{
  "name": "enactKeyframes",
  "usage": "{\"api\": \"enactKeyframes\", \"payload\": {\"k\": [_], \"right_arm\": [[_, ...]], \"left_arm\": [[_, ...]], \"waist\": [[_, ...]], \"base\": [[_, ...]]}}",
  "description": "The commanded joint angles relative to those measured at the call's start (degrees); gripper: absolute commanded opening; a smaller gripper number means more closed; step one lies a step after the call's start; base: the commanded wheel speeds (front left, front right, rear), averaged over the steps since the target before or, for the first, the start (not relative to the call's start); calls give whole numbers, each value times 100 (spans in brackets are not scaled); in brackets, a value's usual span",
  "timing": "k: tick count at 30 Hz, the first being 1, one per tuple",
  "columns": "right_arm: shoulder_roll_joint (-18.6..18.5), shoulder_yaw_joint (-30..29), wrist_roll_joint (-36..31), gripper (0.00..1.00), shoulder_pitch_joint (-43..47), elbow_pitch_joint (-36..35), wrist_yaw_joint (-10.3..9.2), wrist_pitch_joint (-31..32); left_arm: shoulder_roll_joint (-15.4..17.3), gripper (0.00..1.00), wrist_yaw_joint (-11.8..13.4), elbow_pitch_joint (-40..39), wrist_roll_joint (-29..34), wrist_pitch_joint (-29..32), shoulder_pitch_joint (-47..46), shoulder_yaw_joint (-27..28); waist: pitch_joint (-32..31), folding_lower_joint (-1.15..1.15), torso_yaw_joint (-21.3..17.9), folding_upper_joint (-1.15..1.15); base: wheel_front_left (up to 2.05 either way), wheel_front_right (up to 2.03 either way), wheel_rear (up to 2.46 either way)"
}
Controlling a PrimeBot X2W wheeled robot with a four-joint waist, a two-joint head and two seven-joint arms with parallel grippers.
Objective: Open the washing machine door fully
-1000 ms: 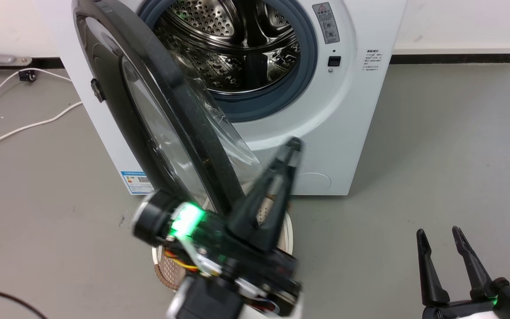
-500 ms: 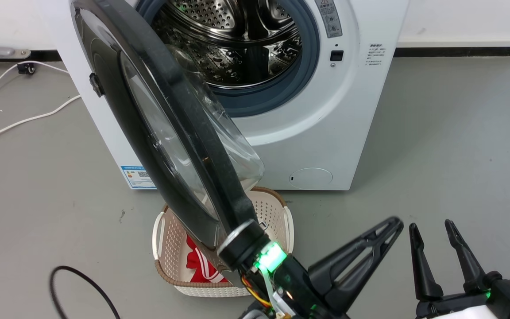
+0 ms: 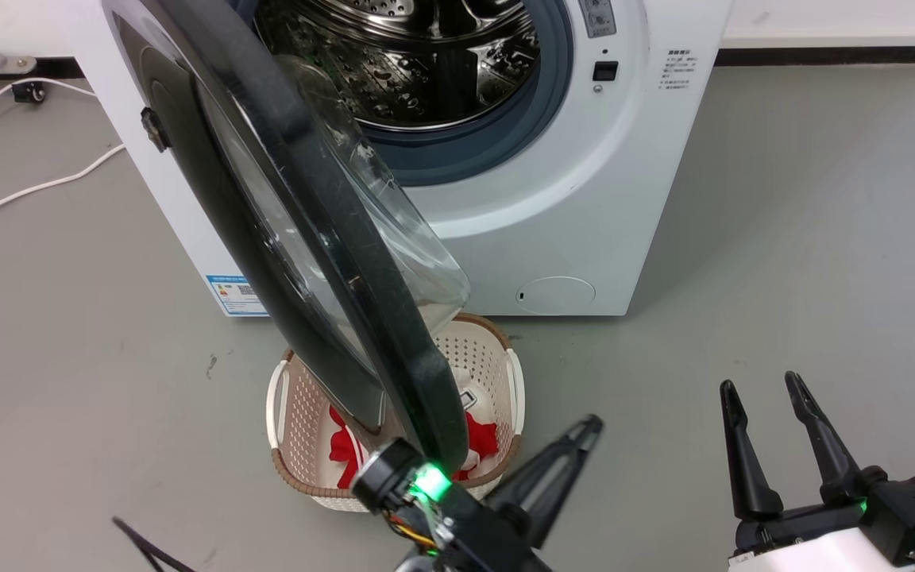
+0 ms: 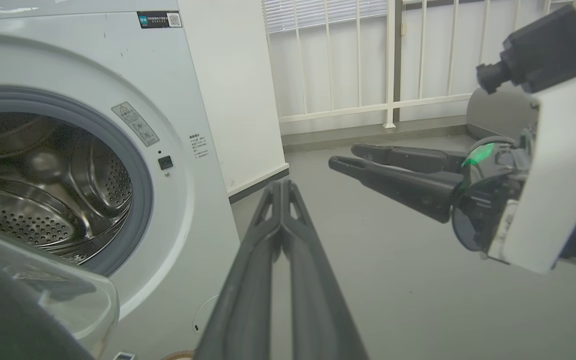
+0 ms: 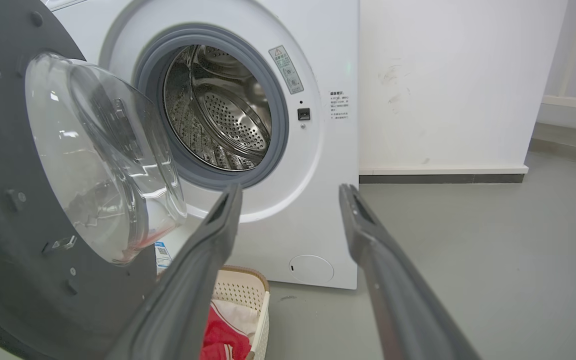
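Slanting rightward, left pincer (image 3: 591,427) sits clamped together, empty.

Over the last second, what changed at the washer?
The left gripper, shut and empty, moved mostly downward beside the door's lower edge. The head view shifted too. The door stayed open at about the same angle; the right gripper stayed open and idle.
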Motion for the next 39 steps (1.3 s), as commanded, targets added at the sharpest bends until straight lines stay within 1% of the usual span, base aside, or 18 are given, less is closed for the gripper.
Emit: {"api": "enactKeyframes", "payload": {"k": [1,3,4,9,15,21,25,30,39], "right_arm": [[14,-6,-20,100,-69,16,-6,-12],[14,6,-27,100,-75,35,-6,-12],[14,6,-27,100,-75,35,-6,-12],[14,19,-7,100,-73,66,-6,-12],[14,34,36,100,36,123,-6,-11],[13,20,62,100,110,155,-6,-12],[13,-12,63,100,189,187,-6,-12],[13,30,56,100,233,247,-5,-12],[12,26,76,100,224,312,-6,-12]], "left_arm": [[13,0,50,146,-101,-14,41,165],[16,0,84,301,-164,-14,32,351],[16,0,84,301,-164,-14,32,351],[48,0,160,475,-257,-14,-8,819],[169,0,218,493,-242,-10,68,1310],[262,0,367,381,-220,5,280,1705],[347,0,395,258,-201,7,506,1879],[382,0,438,116,-211,19,710,2095],[396,0,672,-141,-355,16,1090,2710]], "waist": [[26,0,-17,0],[40,0,-33,0],[40,0,-33,0],[41,0,-40,0],[-42,0,85,0],[-138,0,326,0],[-191,0,576,0],[-207,0,876,0],[-172,0,1216,0]], "base": [[0,0,0],[0,0,0],[0,0,0],[0,0,0],[0,0,0],[0,0,0],[0,0,0],[0,0,0],[0,0,0]]}}
